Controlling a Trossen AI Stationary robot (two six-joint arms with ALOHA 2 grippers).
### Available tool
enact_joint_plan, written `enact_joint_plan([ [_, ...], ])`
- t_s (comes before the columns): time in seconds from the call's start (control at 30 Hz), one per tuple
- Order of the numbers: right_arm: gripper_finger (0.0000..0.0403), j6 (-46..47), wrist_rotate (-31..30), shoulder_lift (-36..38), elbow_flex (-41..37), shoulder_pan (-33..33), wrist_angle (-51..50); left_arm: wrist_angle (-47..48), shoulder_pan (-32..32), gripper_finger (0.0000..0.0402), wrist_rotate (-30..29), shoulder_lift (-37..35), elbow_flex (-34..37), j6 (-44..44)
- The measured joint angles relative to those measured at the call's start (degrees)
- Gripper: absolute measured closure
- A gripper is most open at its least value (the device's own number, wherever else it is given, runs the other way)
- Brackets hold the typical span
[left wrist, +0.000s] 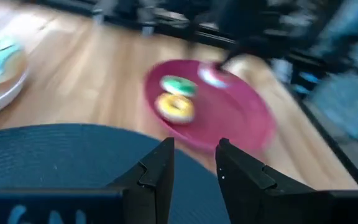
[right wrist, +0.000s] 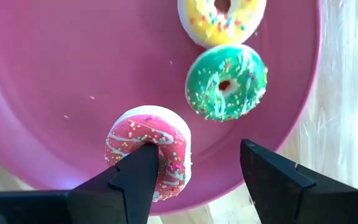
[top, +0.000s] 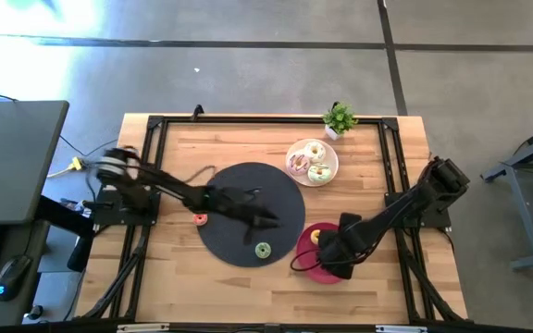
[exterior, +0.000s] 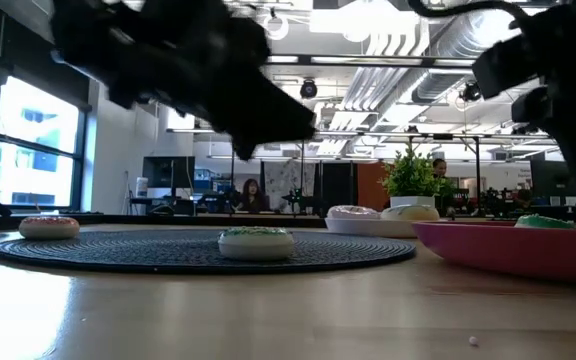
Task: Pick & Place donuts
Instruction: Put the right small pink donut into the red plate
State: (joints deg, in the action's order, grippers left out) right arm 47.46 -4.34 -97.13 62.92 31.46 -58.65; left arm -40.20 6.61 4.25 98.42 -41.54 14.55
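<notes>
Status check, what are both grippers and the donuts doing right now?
Right gripper open over red plate, pink donut just beside one finger. Left gripper open above black mat. Nothing blocking.

The black round mat (top: pixel 239 208) is lying at the middle of the wooden table (top: pixel 174 277), with a green donut on it, and everything else is sitting around it. Just beside the mat's right edge, toward the front of the table, a red plate (top: pixel 311 268) is resting flat on the wood; from the level camera it is showing as a pink rim (exterior: pixel 508 248) to the mat's right. Behind the mat and to its right, a white plate (top: pixel 330 165) is sitting near a small potted plant (top: pixel 339 118) at the table's back edge. Beyond the mat, in the room, two people (exterior: pixel 245 195) are sitting at desks.
</notes>
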Motion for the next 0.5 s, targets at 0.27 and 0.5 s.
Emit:
enact_joint_plan([
  [0.27, 0.0188, 0.4, -2.8, 4.1, 0.0, -0.7, 0.9, 1.2, 1.0, 0.0289, 9.8, 18.5, -22.4, 1.3],
  [0.5, 0.0188, 2.4, -3.2, 2.7, 0.0, 0.5, 2.1, 14.8, 2.7, 0.0289, 9.2, 25.8, -38.7, -5.7],
])
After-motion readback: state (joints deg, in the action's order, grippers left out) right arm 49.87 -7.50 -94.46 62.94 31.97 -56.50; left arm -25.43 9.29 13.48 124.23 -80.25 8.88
